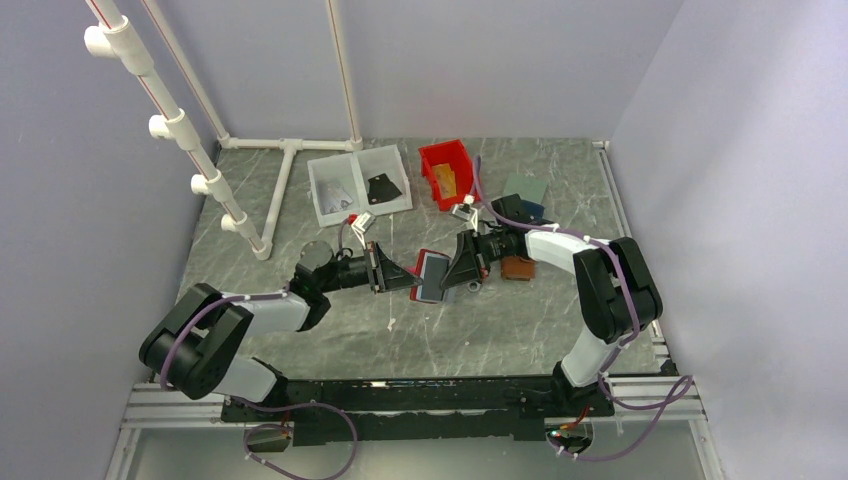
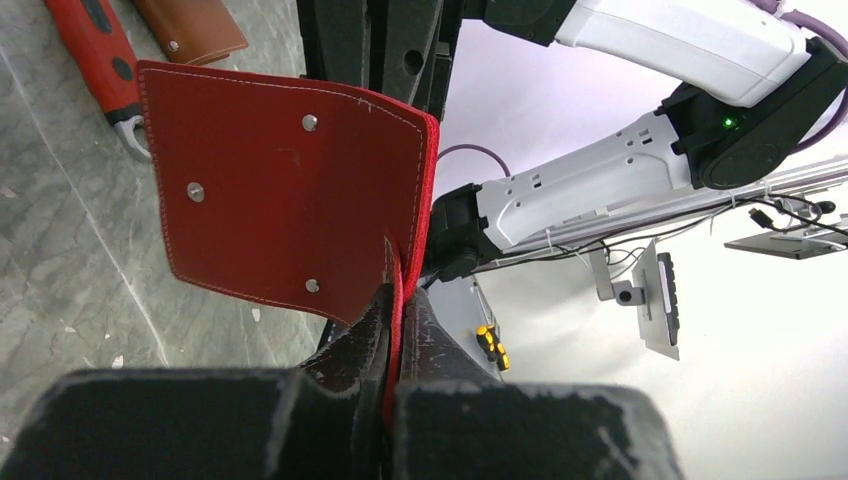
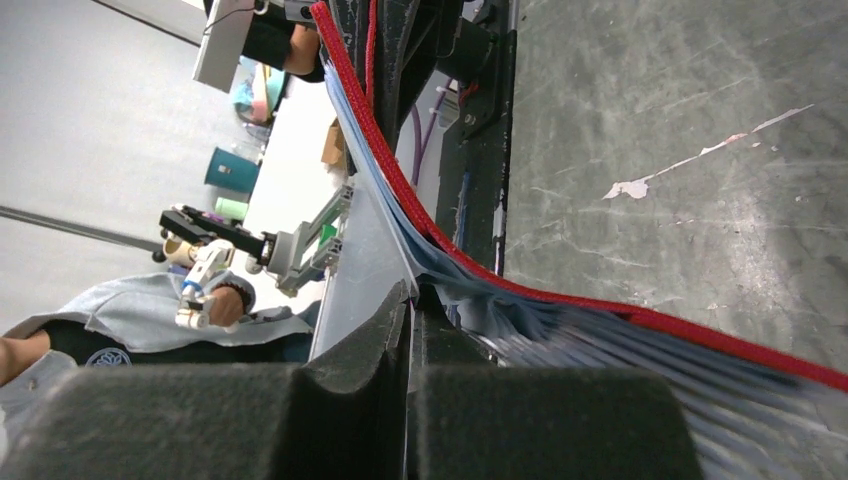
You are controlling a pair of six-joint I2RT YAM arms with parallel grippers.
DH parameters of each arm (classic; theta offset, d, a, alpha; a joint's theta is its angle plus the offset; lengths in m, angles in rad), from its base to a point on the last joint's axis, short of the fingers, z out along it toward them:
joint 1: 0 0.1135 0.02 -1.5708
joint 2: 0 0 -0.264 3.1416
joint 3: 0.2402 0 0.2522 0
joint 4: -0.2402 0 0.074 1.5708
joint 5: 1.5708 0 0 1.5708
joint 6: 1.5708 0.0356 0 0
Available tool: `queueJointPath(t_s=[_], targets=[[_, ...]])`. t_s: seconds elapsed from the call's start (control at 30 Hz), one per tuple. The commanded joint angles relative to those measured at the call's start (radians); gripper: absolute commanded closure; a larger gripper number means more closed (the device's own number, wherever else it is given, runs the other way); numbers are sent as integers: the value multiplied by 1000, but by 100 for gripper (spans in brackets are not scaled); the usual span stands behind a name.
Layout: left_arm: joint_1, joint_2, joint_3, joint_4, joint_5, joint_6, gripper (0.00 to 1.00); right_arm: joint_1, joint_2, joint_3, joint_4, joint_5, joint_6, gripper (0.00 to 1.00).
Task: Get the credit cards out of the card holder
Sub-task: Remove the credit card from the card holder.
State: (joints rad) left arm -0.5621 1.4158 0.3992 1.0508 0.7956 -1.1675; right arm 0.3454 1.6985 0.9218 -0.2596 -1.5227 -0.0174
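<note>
The red card holder (image 1: 432, 276) is held up above the table between both arms, open, with its pale blue-grey pocketed inside toward the right arm. My left gripper (image 2: 397, 300) is shut on the holder's red edge; the holder's red outer face (image 2: 280, 190) fills that view. My right gripper (image 3: 410, 300) is shut on a clear plastic pocket leaf of the holder beside the red rim (image 3: 520, 290). In the top view the left gripper (image 1: 402, 273) and right gripper (image 1: 452, 272) meet at the holder.
A red bin (image 1: 447, 160) at the back holds a tan-orange card (image 1: 445, 181). A white two-part tray (image 1: 358, 185) stands left of it. A brown wallet (image 1: 517, 267) and a blue-green wallet (image 1: 525, 190) lie by the right arm. A white pipe frame (image 1: 280, 180) stands at back left.
</note>
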Motion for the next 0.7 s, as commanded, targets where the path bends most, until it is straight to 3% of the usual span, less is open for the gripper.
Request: queueJointPath(t_s=[0.0,0.27,0.43,0.67], targets=[[-7,-13,26,59,20,6,100,-3,-6,7,41,-61,-6,100],[28,-61,-19,-11,-26,19,100,-3,-6,11,-7,24,-51,100],[48,-101,-34,-140,-58,55,100,-3,11,-2,15,127,-26,100],[53,37,-59,-162,-64,62,100,9,77,-5,21,220,-4,100]])
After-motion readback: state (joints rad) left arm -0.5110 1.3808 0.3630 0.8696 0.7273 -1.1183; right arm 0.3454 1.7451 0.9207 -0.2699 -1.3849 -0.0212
